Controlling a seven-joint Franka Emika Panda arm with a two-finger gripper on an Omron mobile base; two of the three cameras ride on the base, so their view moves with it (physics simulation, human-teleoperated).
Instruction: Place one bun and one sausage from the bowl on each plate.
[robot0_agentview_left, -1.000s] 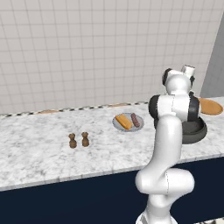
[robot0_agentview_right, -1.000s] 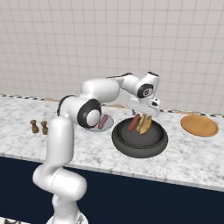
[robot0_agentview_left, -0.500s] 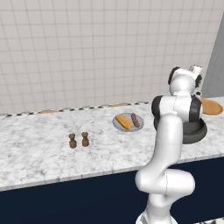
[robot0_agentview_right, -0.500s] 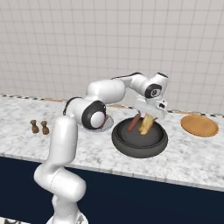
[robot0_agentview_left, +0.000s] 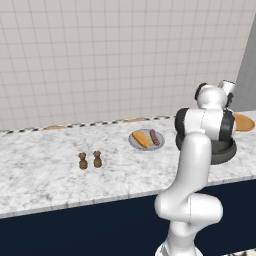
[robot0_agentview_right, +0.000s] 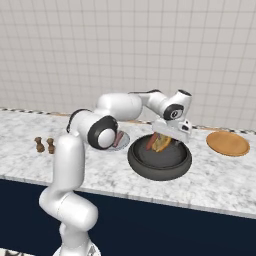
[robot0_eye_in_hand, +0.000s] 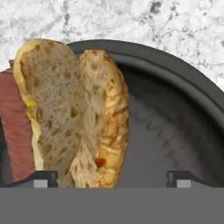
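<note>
One bun (robot0_eye_in_hand: 74, 113) and one sausage (robot0_eye_in_hand: 17, 127) lie in the bowl (robot0_agentview_right: 160, 161), the sausage at the bun's nine o'clock in my hand view. My gripper (robot0_eye_in_hand: 111, 177) hangs just above them, jaws spread wide, holding nothing. At the bowl's nine o'clock, the grey plate (robot0_agentview_left: 135, 144) carries another bun and sausage; the orange-brown plate (robot0_agentview_right: 228, 143) sits at three o'clock.

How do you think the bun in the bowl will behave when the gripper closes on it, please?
The bun is split lengthwise with a porous crumb, so it probably squashes and the halves may spread. It looks light for its size. It leans against the sausage in the bowl, so it may tip when nudged.
</note>
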